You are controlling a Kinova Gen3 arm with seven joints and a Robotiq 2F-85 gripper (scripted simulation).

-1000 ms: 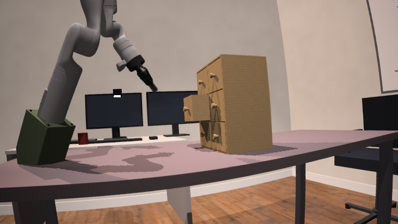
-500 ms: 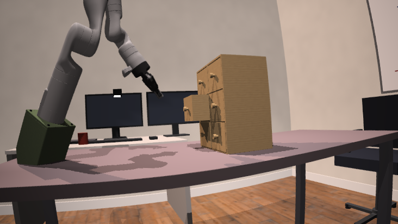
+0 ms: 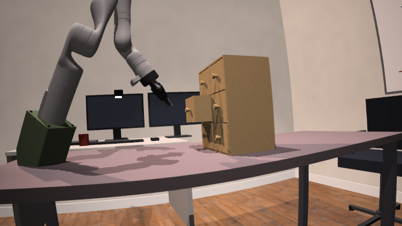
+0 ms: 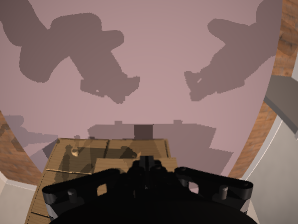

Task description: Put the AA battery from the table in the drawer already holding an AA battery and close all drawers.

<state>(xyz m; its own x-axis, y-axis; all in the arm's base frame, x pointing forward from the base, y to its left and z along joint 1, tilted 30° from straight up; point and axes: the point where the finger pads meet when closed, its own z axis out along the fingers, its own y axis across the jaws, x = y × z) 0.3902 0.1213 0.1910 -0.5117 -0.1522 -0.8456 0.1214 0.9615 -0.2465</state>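
Note:
The small wooden chest [image 3: 237, 105] stands on the table at centre right, with two columns of drawers with small knobs. The middle left drawer [image 3: 198, 108] is pulled out partway; the others sit in. My gripper [image 3: 168, 103] is shut with nothing in it. It hangs in the air, angled down, just left of the open drawer's front and a little above its knob. In the wrist view the shut fingers [image 4: 148, 165] point over the open drawer [image 4: 109, 163]; its inside is not visible. The AA battery on the table is not visible in either view.
The robot's green base [image 3: 42, 139] stands on the table at the left. Behind the table, a second desk carries two dark monitors [image 3: 115, 112], a keyboard and a red cup [image 3: 83, 139]. A black office chair [image 3: 374, 159] stands at the right.

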